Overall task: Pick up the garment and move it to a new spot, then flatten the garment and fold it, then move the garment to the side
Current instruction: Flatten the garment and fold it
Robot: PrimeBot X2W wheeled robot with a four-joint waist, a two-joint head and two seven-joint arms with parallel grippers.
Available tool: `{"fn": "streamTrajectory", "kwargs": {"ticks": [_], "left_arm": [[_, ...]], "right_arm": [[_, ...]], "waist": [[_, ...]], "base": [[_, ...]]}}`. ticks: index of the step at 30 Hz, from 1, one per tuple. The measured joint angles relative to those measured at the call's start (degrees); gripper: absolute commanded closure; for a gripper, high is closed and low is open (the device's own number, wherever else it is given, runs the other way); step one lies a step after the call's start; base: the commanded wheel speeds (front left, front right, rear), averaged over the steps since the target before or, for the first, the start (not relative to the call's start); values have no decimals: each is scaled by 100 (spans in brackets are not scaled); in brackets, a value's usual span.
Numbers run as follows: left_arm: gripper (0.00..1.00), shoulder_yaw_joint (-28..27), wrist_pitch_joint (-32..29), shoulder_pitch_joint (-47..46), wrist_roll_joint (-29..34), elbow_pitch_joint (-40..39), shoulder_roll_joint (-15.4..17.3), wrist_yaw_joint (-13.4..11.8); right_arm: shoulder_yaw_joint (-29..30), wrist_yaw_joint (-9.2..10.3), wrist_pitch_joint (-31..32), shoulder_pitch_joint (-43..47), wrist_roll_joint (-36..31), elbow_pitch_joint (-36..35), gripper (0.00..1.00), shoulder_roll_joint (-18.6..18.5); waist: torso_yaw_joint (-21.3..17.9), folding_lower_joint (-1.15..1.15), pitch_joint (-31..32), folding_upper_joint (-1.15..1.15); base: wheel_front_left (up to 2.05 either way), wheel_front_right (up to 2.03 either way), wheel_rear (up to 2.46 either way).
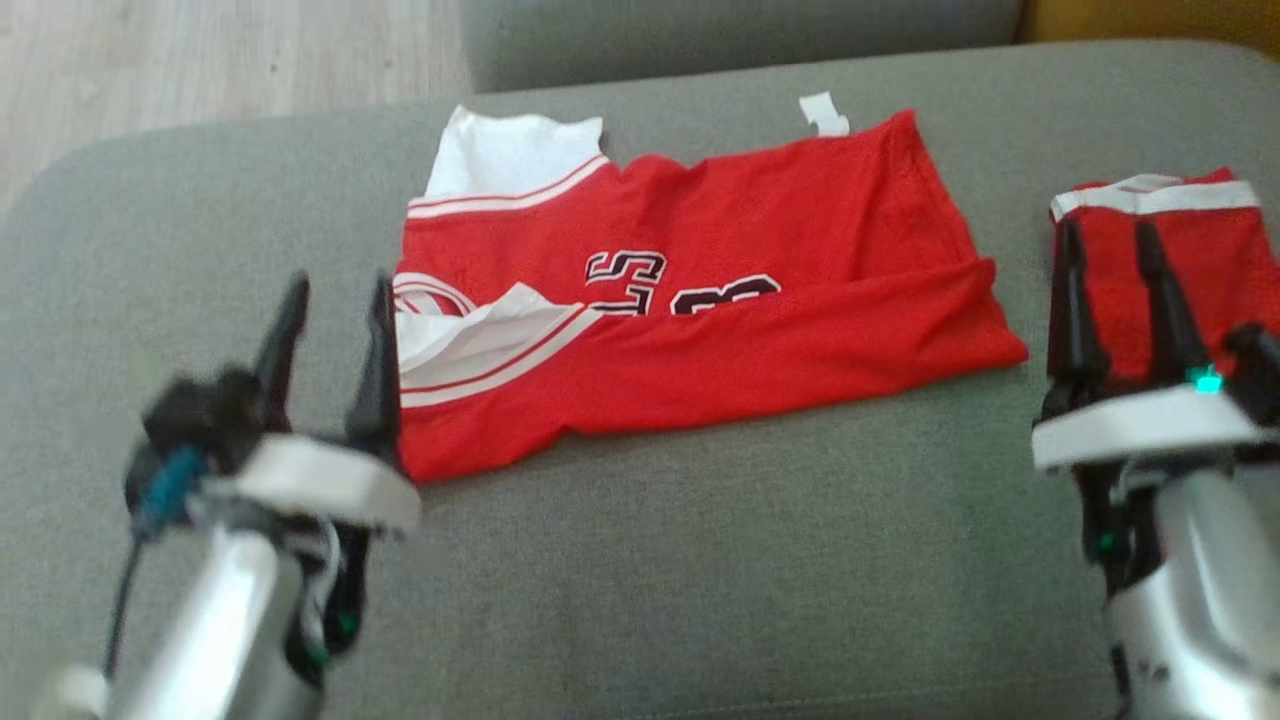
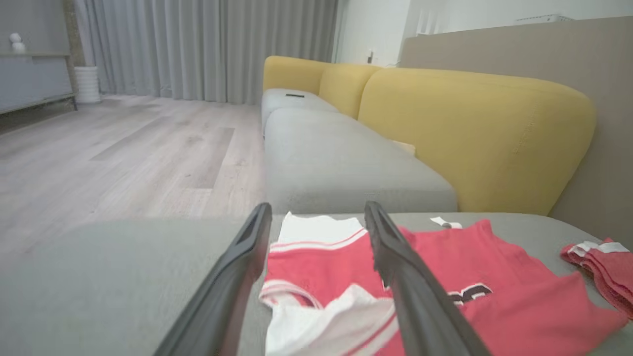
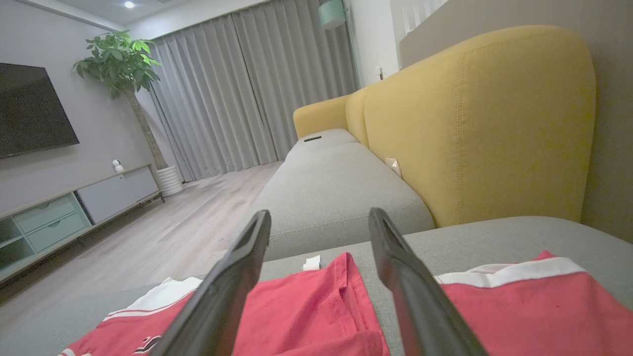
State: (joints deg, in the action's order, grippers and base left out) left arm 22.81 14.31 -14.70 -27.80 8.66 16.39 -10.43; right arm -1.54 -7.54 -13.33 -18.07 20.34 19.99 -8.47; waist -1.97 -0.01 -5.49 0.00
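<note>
Yellow-backed grey sofa (image 3: 474, 123), grey curtains (image 3: 237, 89), wood floor (image 2: 123, 158)

The right gripper (image 3: 319, 213) has its jaws spread wide, gripping nothing. Beneath them a red jersey (image 3: 306, 306) with white trim lies on the grey sofa seat (image 3: 470, 237). A second red garment (image 3: 534, 301) lies just to its right. Behind rise yellow backrests (image 3: 474, 123), with grey curtains (image 3: 237, 89), a potted plant (image 3: 118, 54) and a dark television (image 3: 29, 113) beyond the wooden floor (image 3: 173, 232).

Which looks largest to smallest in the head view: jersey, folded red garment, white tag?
1. Jersey
2. Folded red garment, partly hidden behind the right gripper and cut by the picture's edge, so its full extent is unsure
3. White tag
</note>
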Motion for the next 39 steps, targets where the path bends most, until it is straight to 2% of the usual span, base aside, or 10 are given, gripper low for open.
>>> {"fn": "streamTrajectory", "kwargs": {"ticks": [4, 10, 15, 21, 28, 37, 38, 39], "left_arm": [[0, -333, 0, 725, 207, -49, -450, 69], [0, -583, -1, 999, 490, 488, -720, 407], [0, -749, -1, 947, 660, 854, -786, 550], [0, -780, -4, 517, 808, 1963, -790, 601], [0, -776, -80, -191, 808, 3037, -772, 799], [0, -715, -320, -755, 604, 3944, -780, 1257], [15, -704, -319, -799, 604, 4006, -781, 1293], [77, -692, -313, -825, 605, 4040, -781, 1304]], "right_arm": [[45, 0, -48, 594, -264, -103, 0, 280], [176, 0, -87, 899, -378, -155, 0, 414], [175, 0, -88, 894, -378, -238, 0, 436], [160, 0, -85, 756, -379, -322, 0, 445], [152, 0, -80, 666, -377, -437, 0, 469], [181, 0, -81, 597, -377, -443, 0, 495], [191, 0, -81, 572, -378, -443, 0, 495], [201, 0, -81, 560, -378, -442, 0, 495]], "waist": [[-55, 0, 162, 0], [-158, 1, 226, 0], [-204, 1, 137, 0], [-294, 2, -78, 0], [-433, 2, -342, 0], [-523, 2, -485, 0], [-521, 1, -488, 0], [-516, 2, -487, 0]], "base": [[0, 0, 0], [0, 0, 0], [0, 0, 0], [0, 0, 0], [0, 0, 0], [0, 0, 0], [0, 0, 0], [0, 0, 0]]}}
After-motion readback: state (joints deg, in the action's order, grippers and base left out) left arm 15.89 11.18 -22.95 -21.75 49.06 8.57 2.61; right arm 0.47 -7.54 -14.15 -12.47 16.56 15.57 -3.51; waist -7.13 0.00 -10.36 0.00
